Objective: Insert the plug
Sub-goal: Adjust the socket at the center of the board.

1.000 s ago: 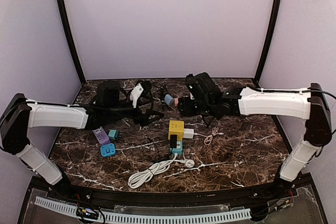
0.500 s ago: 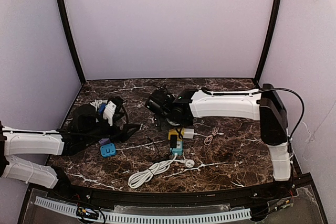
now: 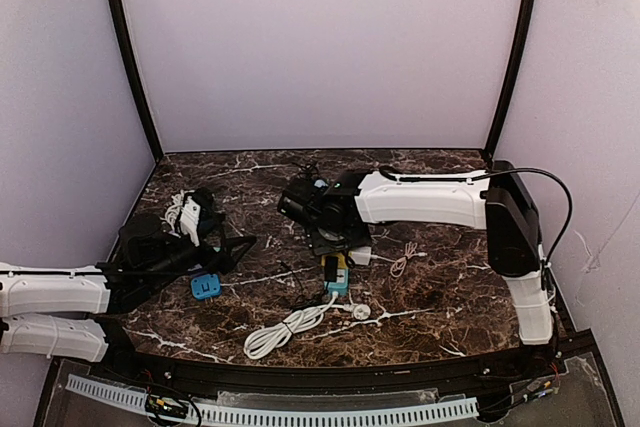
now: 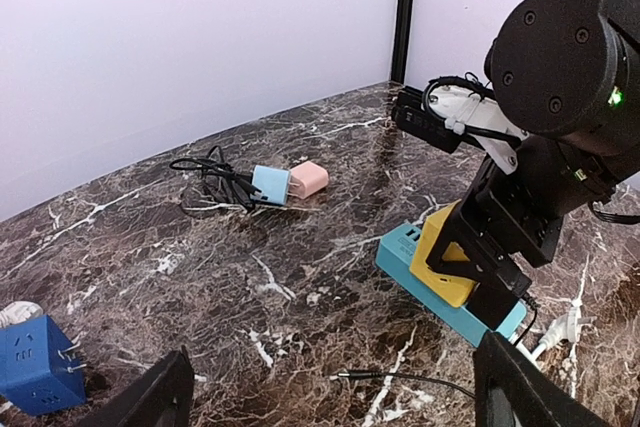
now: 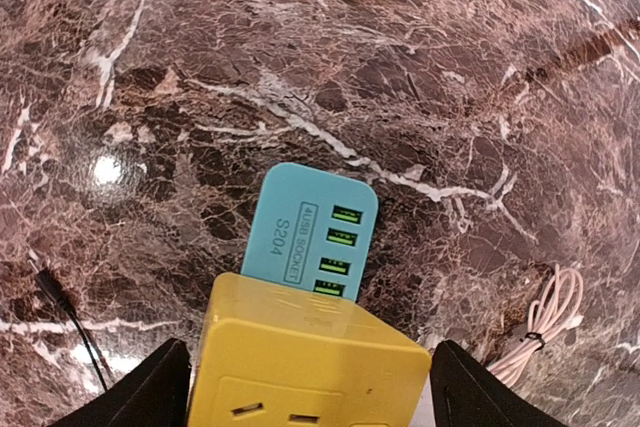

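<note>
Both sides of the yellow plug are flanked by my right gripper, which is straight above it where it sits on the teal strip mid-table. I cannot tell if it squeezes. My left gripper hangs released, well apart.

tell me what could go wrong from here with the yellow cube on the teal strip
1. The right gripper straddles the yellow cube, which sits on the teal USB strip. Whether it grips is unclear, so closing off-centre could tilt the cube or drag the strip.
2. A thin black cable lies just ahead of the open left gripper; moving in could snag it.
</note>
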Controlling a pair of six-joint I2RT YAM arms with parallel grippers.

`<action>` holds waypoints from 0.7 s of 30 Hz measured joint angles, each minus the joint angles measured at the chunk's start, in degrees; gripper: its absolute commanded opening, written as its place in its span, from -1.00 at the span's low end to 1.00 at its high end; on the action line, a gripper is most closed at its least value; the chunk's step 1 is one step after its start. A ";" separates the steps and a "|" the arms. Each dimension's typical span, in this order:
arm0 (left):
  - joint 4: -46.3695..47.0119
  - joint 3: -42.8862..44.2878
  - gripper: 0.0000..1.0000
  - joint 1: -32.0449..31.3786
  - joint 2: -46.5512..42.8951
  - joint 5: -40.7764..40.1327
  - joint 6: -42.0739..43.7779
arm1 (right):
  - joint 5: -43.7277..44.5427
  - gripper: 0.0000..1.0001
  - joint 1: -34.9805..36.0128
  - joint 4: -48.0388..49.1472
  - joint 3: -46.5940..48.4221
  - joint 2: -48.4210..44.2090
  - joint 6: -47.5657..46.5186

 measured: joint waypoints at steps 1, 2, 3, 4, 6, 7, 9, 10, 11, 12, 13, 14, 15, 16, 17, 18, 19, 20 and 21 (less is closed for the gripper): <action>0.24 -0.17 0.76 0.00 -0.28 -0.02 -0.02 | 0.00 0.42 0.00 -0.11 0.07 0.00 -0.52; 0.59 -0.39 0.76 0.00 -0.50 -0.24 -0.07 | 0.02 0.35 0.00 -0.13 0.15 0.00 -0.90; 0.90 -0.61 0.76 0.00 -0.70 -0.50 -0.13 | -0.04 0.27 0.00 -0.15 0.17 0.00 -1.40; 0.92 -0.74 0.76 0.00 -0.90 -0.83 -0.17 | -0.09 0.22 0.00 0.04 0.17 0.00 -1.97; 1.09 -1.05 0.76 0.00 -1.16 -1.31 -0.31 | -0.15 0.16 0.00 0.96 0.22 0.00 -3.72; 1.14 -1.16 0.76 0.00 -1.25 -1.51 -0.39 | -0.15 0.14 0.00 1.36 0.20 0.00 -5.07; 1.22 -1.22 0.76 0.00 -1.31 -1.77 -0.46 | -0.24 0.10 -0.02 2.27 -0.09 -0.04 -8.48; 1.31 -1.27 0.76 0.00 -1.31 -1.90 -0.48 | -0.20 0.09 -0.04 2.80 -0.35 -0.13 -9.88; 1.29 -1.31 0.76 0.00 -1.31 -1.97 -0.52 | -0.24 0.09 -0.04 3.89 -1.14 -0.52 -11.87; 1.31 -1.40 0.76 0.00 -1.31 -2.10 -0.55 | -0.35 0.09 -0.04 5.35 -2.40 -1.22 -14.23; 1.31 -1.46 0.76 0.00 -1.31 -2.12 -0.55 | -0.55 0.09 -0.04 6.38 -3.39 -1.77 -15.93; 1.29 -1.51 0.76 0.00 -1.31 -2.19 -0.57 | -1.11 0.08 -0.04 8.55 -5.81 -3.13 -19.26; 1.29 -1.51 0.76 0.00 -1.31 -2.21 -0.57 | -1.79 0.08 -0.09 10.56 -8.11 -4.52 -22.05; 1.33 -1.51 0.76 0.00 -1.31 -2.25 -0.57 | -2.62 0.09 -0.13 12.35 -10.27 -5.88 -24.76; 1.31 -1.51 0.76 0.00 -1.31 -2.29 -0.55 | -3.67 0.13 -0.17 14.16 -12.70 -7.50 -27.78; 1.31 -1.51 0.76 0.00 -1.31 -2.32 -0.57 | -5.33 0.16 -0.24 16.11 -15.65 -9.46 -31.41; 1.31 -1.51 0.76 0.00 -1.31 -2.34 -0.55 | -7.30 0.17 -0.31 17.75 -17.88 -11.19 -34.80; 1.33 -1.51 0.76 0.00 -1.31 -2.34 -0.55 | -9.11 0.17 -0.35 19.04 -20.33 -13.05 -38.18; 1.31 -1.51 0.76 0.00 -1.31 -2.34 -0.55 | -11.02 0.18 -0.39 20.09 -22.32 -14.56 -41.13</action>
